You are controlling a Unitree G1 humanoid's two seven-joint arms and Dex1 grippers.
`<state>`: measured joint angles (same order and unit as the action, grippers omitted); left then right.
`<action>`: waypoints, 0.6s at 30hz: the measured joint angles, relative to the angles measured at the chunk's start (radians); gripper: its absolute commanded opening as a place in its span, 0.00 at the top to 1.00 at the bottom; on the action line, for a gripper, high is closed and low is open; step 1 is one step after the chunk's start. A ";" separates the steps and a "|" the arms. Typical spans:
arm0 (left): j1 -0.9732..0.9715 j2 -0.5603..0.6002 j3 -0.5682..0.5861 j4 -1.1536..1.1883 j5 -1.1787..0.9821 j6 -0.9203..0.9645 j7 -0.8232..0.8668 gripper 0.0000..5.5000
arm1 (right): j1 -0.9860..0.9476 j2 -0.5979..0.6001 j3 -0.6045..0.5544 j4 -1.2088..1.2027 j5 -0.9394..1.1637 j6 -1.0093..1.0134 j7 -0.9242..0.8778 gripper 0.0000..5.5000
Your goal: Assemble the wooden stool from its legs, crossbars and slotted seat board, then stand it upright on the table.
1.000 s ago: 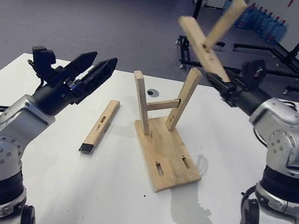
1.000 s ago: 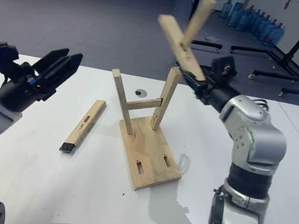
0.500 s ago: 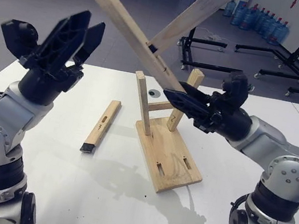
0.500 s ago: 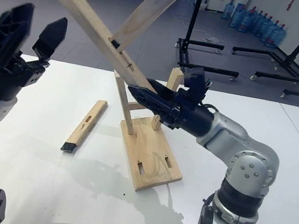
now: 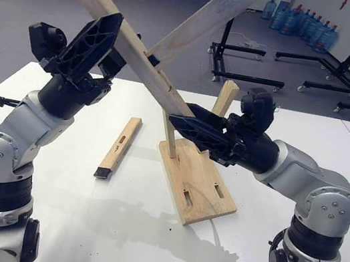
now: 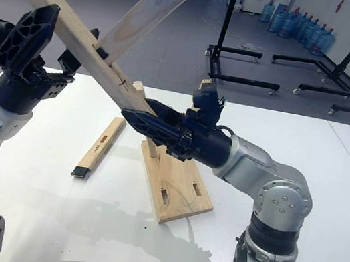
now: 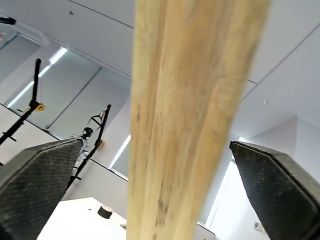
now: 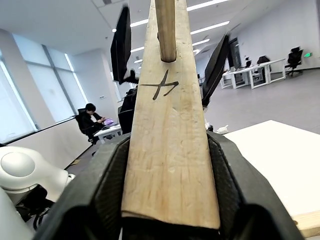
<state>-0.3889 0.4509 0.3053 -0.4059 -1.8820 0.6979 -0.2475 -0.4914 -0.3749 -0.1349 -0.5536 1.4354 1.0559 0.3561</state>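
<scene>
1. Because the held assembly is long, the left gripper (image 5: pixel 113 37) sits raised over the table's (image 5: pixel 78 216) left side. Its fingers are spread on either side of the upper leg (image 5: pixel 169 88) with a gap showing on both sides, so it is not yet gripping; it probably waits to steady that end
2. Beside it and lower, a loose leg (image 5: pixel 118 147) lies flat on the table, slot up, likely kept within reach for a later fit
3. Slanting up over the middle, the upper leg carries a crossbar (image 5: pixel 208 18) plugged into its slot, so the pair forms one side frame
4. Right of centre, the slotted seat board (image 5: pixel 198 189) lies flat with two standing legs (image 5: pixel 226 96) (image 5: pixel 170 140) rising from it, underside up so the legs can drop into their slots
5. Above the board, the right gripper (image 5: pixel 181 115) is clamped on the upper leg's lower end, aiming it toward the board
6. Count: four legs, one seat board, and one crossbar clearly seen; the right gripper hides whether another joins the standing legs
</scene>
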 measured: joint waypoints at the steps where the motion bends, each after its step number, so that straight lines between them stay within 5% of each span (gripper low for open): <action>1: -0.005 0.000 -0.006 -0.001 -0.016 0.000 0.001 0.02 | 0.001 -0.006 0.009 0.001 0.000 -0.003 -0.004 0.63; 13: -0.015 -0.043 0.017 0.006 -0.085 -0.020 0.061 0.02 | 0.023 -0.028 0.059 0.002 0.018 -0.057 -0.022 0.63; 18: -0.017 -0.053 0.017 0.018 -0.085 -0.019 0.076 0.15 | 0.027 -0.043 0.070 0.002 0.020 -0.077 -0.024 0.63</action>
<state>-0.4054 0.3978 0.3222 -0.3882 -1.9670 0.6792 -0.1717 -0.4647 -0.4175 -0.0651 -0.5516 1.4553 0.9791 0.3324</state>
